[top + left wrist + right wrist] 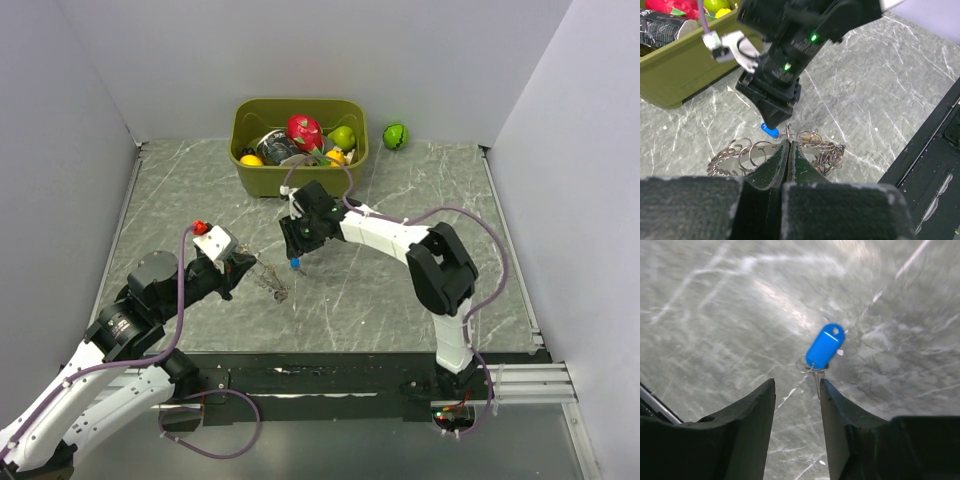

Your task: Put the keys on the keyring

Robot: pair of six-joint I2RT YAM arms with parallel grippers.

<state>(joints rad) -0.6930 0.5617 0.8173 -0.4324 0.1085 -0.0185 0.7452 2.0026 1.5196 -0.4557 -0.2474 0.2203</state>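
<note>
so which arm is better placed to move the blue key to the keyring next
Right, probably. The right fingers are parted right at the blue key, tips almost on it. The left fingers are shut at the keyring, likely steadying it.

White link shells (pixel 375 232) on black joints, lilac cables (pixel 702 15), black wedge-shaped jaws, green indicator lights (pixel 813 37).
</note>
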